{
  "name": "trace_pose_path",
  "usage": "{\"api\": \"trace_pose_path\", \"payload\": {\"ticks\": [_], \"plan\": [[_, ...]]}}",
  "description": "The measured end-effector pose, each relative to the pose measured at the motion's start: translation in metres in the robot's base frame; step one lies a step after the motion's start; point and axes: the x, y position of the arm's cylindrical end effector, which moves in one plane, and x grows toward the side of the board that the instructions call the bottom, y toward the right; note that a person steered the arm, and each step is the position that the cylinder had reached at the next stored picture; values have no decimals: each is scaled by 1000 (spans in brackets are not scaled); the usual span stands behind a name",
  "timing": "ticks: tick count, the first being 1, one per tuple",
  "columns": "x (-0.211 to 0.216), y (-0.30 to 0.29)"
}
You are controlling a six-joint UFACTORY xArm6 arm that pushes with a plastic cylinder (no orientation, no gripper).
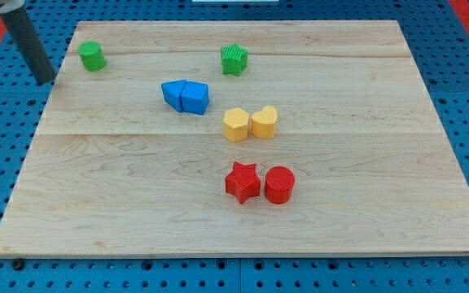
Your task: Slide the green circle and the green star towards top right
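At the view's upper left, my tip (pixel 47 80), a plain rod with nothing to pinch, sits left of the green circle (pixel 92 55). I should push rightward through its centre toward the green star (pixel 234 59).

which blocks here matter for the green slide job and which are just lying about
For the job: green circle, green star, my tip left of the circle.
Lying about: two blue blocks, two yellow blocks, red star, red circle.

my tip (pixel 47 80) stood at the view's left of the green circle (pixel 92 56); the green star (pixel 234 59) lay well to its right.
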Motion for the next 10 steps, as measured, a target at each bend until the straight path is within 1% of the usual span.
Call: {"api": "trace_pose_path", "payload": {"ticks": [1, 2, 3, 4, 5, 6, 7, 8, 9, 10], "plan": [[-46, 55], [-44, 176], [-43, 126], [-14, 91], [-4, 160], [-16, 265], [1, 249], [14, 275], [27, 328], [55, 361]]}}
